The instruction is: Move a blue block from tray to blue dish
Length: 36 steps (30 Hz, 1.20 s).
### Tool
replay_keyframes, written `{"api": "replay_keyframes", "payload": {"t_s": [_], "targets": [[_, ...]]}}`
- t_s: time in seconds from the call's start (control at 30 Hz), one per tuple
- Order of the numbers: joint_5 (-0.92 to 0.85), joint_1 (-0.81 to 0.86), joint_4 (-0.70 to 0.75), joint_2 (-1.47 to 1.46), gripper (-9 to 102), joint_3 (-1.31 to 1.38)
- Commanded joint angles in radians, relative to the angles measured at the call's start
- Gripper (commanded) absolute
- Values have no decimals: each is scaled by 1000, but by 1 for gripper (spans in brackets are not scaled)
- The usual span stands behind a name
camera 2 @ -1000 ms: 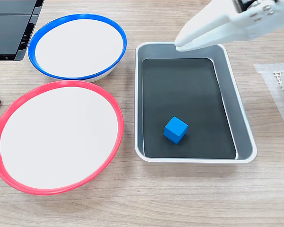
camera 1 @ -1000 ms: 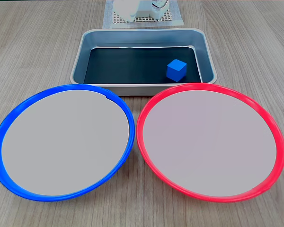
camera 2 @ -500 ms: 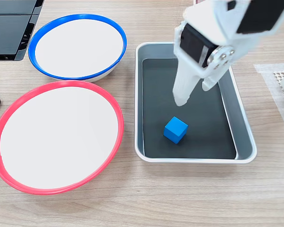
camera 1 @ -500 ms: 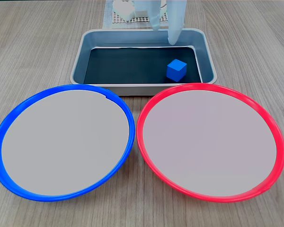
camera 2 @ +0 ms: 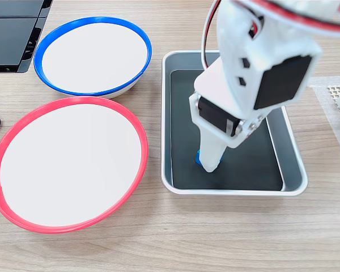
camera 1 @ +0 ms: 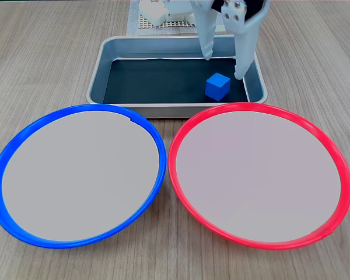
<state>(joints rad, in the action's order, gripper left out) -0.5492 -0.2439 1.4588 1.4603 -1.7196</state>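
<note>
Gripper (camera 1: pixel 224 67) hung spread over the blue block (camera 1: pixel 217 86) at the tray's (camera 1: pixel 99 70) 4 o'clock corner, straddling it for a grasp

light: bright, even | shadows: faint, soft | focus: sharp | glare: none | distortion: slight

tray (camera 1: pixel 99 70): brushed metal (matt black floor) | table (camera 1: pixel 41 52): wood grain

— What's the arm (camera 2: pixel 255 51) made of?
— White plastic shells with black motor blocks set in, small silver screws, and red and black cables near its top. Its gripper (camera 1: pixel 224 67) has two tapered white fingers.
</note>
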Motion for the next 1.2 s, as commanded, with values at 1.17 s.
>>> {"api": "replay_keyframes", "payload": {"t_s": [1.17], "targets": [[-160,29,279,89,0,166]]}}
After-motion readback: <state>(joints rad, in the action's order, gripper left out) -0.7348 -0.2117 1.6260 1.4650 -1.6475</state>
